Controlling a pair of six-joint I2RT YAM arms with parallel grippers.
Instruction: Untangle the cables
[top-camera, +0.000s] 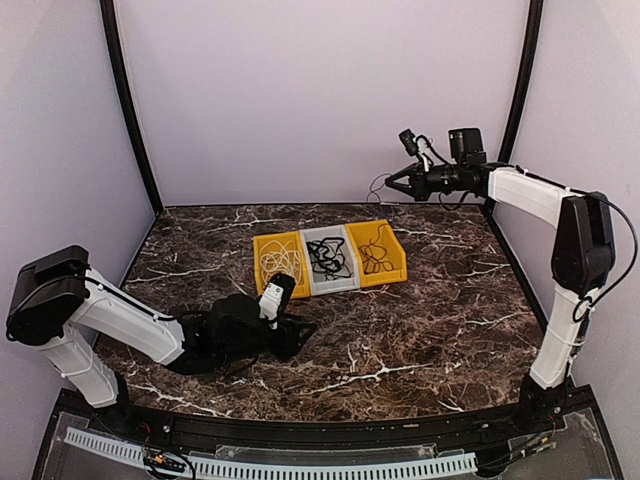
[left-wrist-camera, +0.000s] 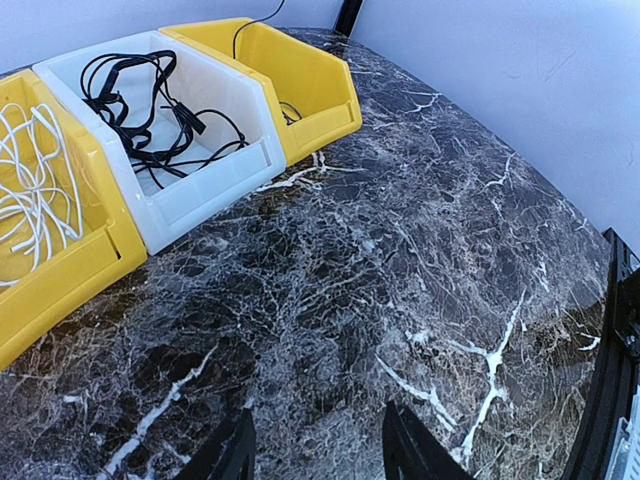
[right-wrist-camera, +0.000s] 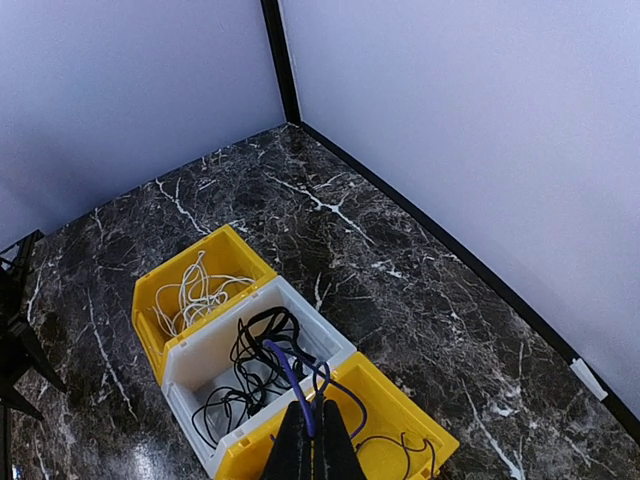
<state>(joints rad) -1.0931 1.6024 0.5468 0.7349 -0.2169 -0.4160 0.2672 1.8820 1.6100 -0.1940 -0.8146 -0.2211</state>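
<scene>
Cables, three thin cords, lie sorted into a row of three small open plastic bins in the middle of a dark brown marble-patterned table (top-camera: 420, 320). A thin white cord (top-camera: 282, 262) is loosely heaped in the yellow bin (top-camera: 257, 262) on the left arm's side. A thin black cord (top-camera: 328, 258) is coiled in the white bin (top-camera: 335, 286) at the centre. A thin dark brownish cord (top-camera: 375, 256) lies partly in the yellow bin (top-camera: 401, 262) on the right arm's side. The three bins stand touching, side by side. The right gripper (top-camera: 392, 182) hangs high above the yellow bin on the right arm's side, on an arm stretched up and inward. From its wrist camera the two fingers are pressed together on a strand of the dark brownish cord, which runs up out of its yellow bin to the fingertips and droops in a loop beside them. From above, a fine loop of that cord shows just beside the raised gripper against the pale back wall (top-camera: 300, 100). The left gripper (top-camera: 300, 332) sits low over the marble near the front of the table, on the near side of the white-cord bin and apart from it. Its jaws are spread, with only bare tabletop showing between the two dark fingertips (left-wrist-camera: 235, 455), and it touches none of the cords.
</scene>
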